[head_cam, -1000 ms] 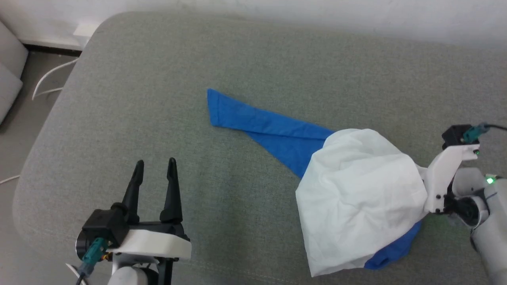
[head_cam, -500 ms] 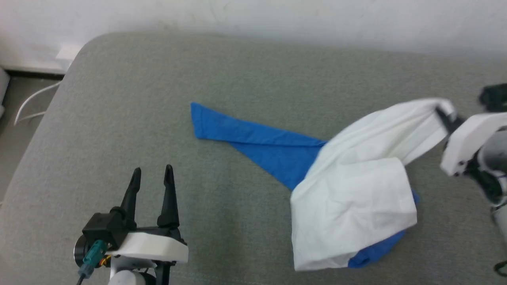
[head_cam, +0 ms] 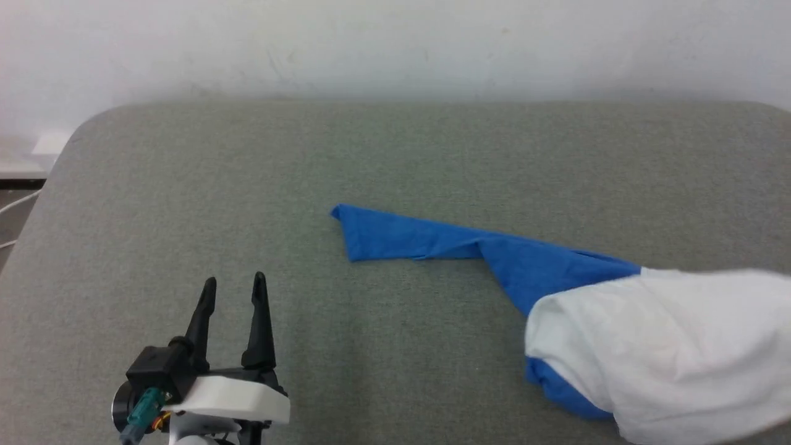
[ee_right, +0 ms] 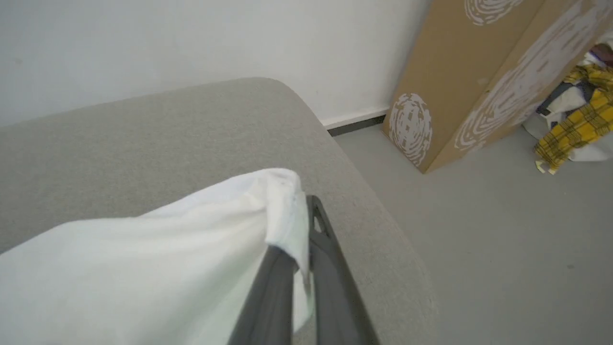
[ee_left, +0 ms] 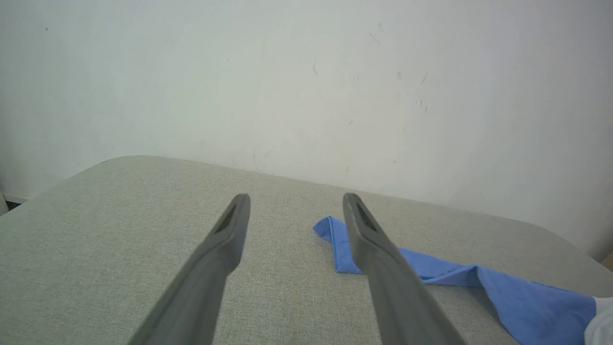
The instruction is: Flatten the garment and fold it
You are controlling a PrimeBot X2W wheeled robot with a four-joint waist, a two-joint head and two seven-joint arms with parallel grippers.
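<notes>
Pulled rightward by right claw (ee_right: 306, 215), garment (head_cam: 667, 346) runs past view's edge.

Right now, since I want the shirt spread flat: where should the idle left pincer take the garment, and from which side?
Probably the blue sleeve end of the garment, coming from the robot's left: it lies flat on the grey cushion, pointing toward the open left pincer, while the right pincer is shut on the white edge.
</notes>
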